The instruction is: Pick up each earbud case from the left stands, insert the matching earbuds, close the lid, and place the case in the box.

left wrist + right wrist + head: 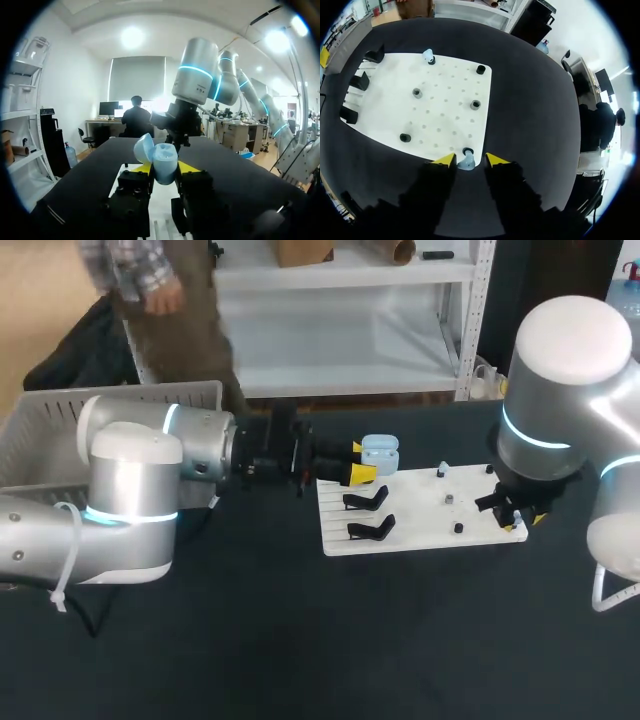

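Broadly, the dark worktop (300,640) carries a grey box (120,392) at its left and a white pegboard (420,525) in the middle. The left gripper (355,462) sits at the board's left edge near two black stands (365,500), clamped on a pale blue earbud case (380,453) whose lid stands up. The right gripper (466,160) is parted at the board's right edge, its fingers flanking a pale earbud (466,162) without touching it.
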Robot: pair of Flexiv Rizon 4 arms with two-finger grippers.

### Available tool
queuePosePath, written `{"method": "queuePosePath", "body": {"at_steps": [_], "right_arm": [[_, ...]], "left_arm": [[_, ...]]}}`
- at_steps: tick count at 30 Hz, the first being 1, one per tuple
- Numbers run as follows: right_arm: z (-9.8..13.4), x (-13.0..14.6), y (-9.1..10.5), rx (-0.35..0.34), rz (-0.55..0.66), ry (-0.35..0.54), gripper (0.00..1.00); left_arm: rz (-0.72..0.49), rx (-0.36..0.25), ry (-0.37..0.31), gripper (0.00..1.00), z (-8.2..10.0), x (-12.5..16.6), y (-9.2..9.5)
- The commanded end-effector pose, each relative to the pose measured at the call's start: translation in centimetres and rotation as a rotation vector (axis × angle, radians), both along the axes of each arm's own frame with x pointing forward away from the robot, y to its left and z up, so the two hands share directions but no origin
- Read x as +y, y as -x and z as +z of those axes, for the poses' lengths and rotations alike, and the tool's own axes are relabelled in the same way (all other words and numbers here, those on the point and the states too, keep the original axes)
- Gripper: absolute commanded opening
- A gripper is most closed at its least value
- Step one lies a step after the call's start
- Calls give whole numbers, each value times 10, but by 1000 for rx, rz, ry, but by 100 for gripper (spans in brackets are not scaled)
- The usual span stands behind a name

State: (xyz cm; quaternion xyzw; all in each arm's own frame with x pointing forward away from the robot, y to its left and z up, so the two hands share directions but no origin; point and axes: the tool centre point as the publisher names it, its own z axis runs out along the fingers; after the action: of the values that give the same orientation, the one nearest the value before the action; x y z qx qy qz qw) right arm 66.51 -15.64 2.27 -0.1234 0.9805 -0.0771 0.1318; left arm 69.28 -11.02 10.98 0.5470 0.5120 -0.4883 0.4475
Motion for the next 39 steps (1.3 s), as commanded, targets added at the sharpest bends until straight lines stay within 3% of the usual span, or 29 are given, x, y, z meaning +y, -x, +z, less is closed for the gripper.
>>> {"method": "queuePosePath", "body": {"at_steps": [1, 11, 15, 26, 34, 39], "right_arm": [[-3, 1, -1, -1, -2, 3, 33], [-5, 2, -2, 8, -1, 4, 22], [-5, 2, -2, 9, -2, 5, 0], [8, 2, 5, 12, -21, 22, 0], [43, 7, 22, 1, -68, 20, 0], [80, 21, 31, -12, -100, 17, 0]], "left_arm": [[-1, 0, -1, 0, 0, 0, 0], [-1, 0, -1, 0, 0, 0, 0], [-1, 0, -1, 0, 0, 0, 0], [-1, 0, -1, 0, 0, 0, 0], [-1, 0, -1, 0, 0, 0, 0], [-1, 0, -1, 0, 0, 0, 0]]}}
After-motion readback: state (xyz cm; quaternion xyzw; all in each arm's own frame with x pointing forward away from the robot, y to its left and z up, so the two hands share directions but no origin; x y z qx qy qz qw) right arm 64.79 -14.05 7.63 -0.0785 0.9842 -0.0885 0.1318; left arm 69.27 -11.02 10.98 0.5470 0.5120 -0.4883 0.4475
